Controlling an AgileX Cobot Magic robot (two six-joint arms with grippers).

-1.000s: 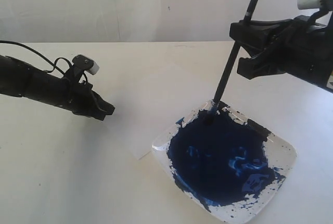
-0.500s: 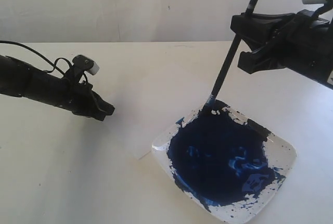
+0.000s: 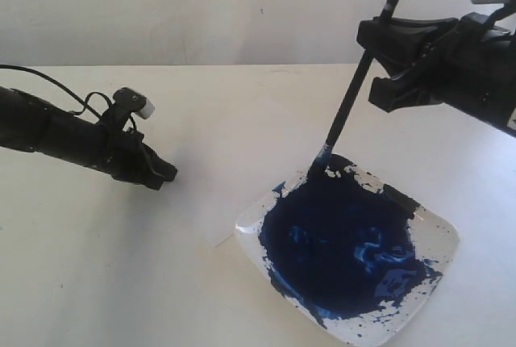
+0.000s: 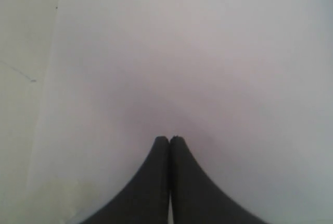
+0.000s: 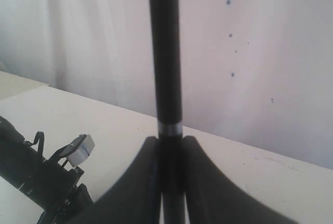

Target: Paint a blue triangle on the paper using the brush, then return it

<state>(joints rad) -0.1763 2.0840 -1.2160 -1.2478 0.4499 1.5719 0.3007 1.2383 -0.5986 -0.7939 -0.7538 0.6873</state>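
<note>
Brush (image 3: 348, 109) clamped in R gripper (image 3: 369, 64), tilted, tip at far-left edge of paint dish (image 3: 442, 242); contact w/ paint unclear. L gripper (image 3: 164, 173) clenched, empty, over paper (image 3: 226, 137), left of dish.

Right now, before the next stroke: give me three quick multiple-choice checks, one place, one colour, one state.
1. The brush tip is: A beside the left gripper; B at the edge of the paint, at the far corner of the dish; C beyond the dish's near rim.
2. The paint is: A red; B green; C dark blue.
3. The left gripper is: A shut, empty; B shut on the brush; C wide open.
Answers: 1 B, the bristles sit at the pool's far edge. 2 C, the pool reads dark blue. 3 A, the left wrist view shows its fingertips together with nothing between them; the right gripper holds the brush.
</note>
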